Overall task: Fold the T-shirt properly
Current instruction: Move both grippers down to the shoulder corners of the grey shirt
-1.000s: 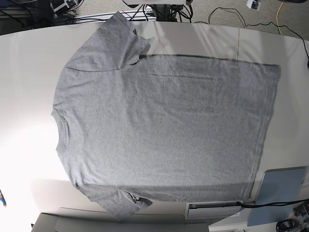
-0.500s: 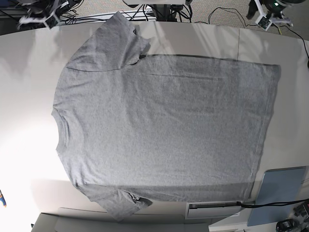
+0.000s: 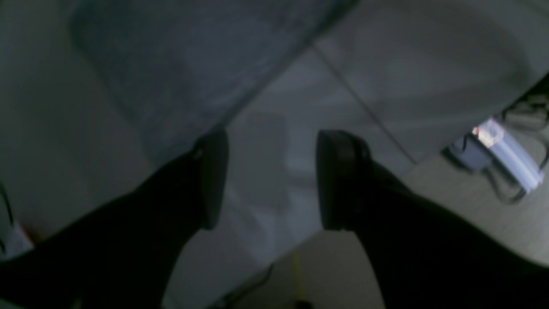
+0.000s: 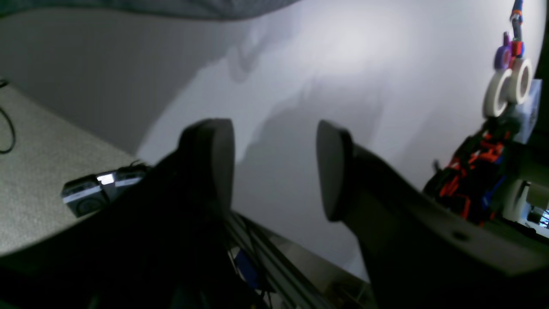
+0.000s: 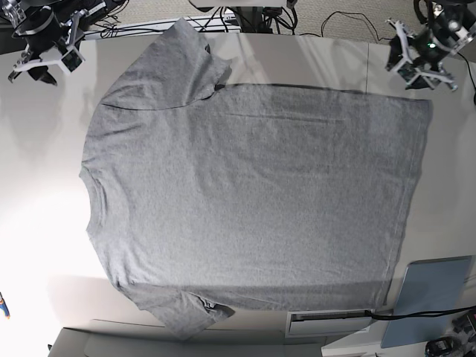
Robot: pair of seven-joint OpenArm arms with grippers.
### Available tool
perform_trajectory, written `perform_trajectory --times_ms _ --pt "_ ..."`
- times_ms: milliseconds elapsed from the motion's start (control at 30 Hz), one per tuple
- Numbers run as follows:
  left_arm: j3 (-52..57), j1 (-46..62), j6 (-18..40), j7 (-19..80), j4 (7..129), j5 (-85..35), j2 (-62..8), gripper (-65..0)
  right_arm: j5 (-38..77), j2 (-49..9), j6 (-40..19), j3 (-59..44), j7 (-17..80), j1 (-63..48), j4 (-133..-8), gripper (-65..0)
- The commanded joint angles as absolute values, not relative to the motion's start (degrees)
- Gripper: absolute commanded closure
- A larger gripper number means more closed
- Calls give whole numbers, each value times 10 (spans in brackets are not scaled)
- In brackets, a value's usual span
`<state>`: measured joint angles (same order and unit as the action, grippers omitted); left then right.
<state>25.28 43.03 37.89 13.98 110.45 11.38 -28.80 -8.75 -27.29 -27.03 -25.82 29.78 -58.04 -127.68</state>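
T-shirt (image 5: 253, 193) lying flat, plain side up, covering mid-table (image 5: 44, 223) | left gripper (image 5: 422, 56) hovering at far right corner, jaws spread, holding nothing | right gripper (image 5: 41, 56) hovering at far left corner, jaws spread, holding nothing

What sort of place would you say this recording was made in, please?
Probably a robotics lab: a grey T-shirt lies flat on a plain white table, cables trail over carpet behind it, and rolls of tape sit beside the table.

A blue-grey board (image 5: 431, 297) lies on the white table (image 5: 44, 223).
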Motion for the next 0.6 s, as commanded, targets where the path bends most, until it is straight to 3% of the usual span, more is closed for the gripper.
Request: perform_trajectory --times_ms 0,200,567 --pt "240 430 353 119 1105 135 -306 -350 -89 -278 -263 -263 292 -581 -1286 -306" --pt "150 399 240 85 1055 236 -374 -350 -89 -278 -265 -263 292 -578 -1286 -306" --pt "65 269 240 85 884 255 -431 -350 -89 -278 -264 -263 289 -578 -1286 -306"
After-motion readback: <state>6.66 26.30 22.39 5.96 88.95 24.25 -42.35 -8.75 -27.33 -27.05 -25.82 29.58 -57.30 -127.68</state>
